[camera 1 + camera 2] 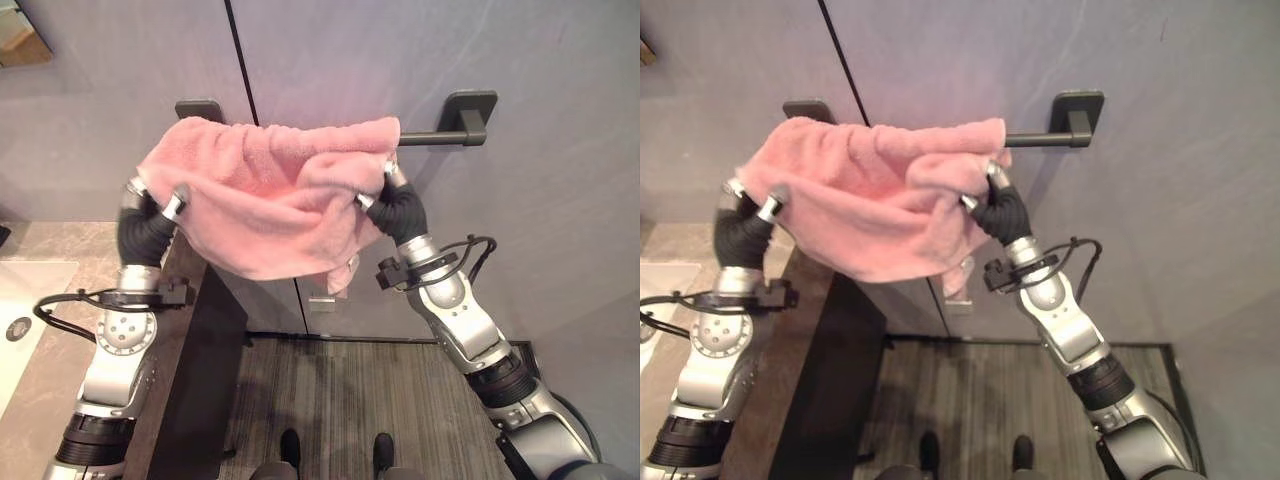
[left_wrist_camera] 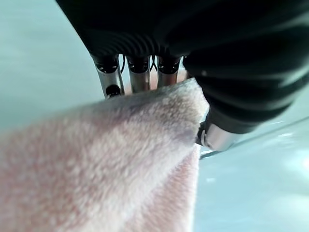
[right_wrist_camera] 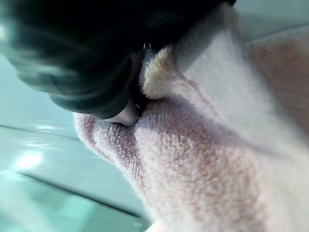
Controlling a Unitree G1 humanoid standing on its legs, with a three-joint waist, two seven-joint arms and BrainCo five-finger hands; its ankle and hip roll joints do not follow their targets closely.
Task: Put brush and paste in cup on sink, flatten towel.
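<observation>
From the left eye view, the pink towel [image 1: 270, 195] hangs bunched over the dark wall rail [image 1: 440, 137], its long axis running along the rail from my left to my right. My left hand [image 1: 160, 205] is at the towel's left edge and my right hand [image 1: 385, 190] at its right edge, so each end lies nearest its own arm. The worktop [image 1: 50, 400] with the sink [image 1: 20, 320] sits low on my left.

The right eye view gives the same layout: the rail's right end stands bare beyond my right hand.

In the left wrist view, my fingers [image 2: 140, 79] and thumb pinch the towel's edge.

In the right wrist view, my thumb presses into a fold of cloth. That hand is clamped on the towel too.

I judge that spreading calls for drawing the held edge down below the rail.
</observation>
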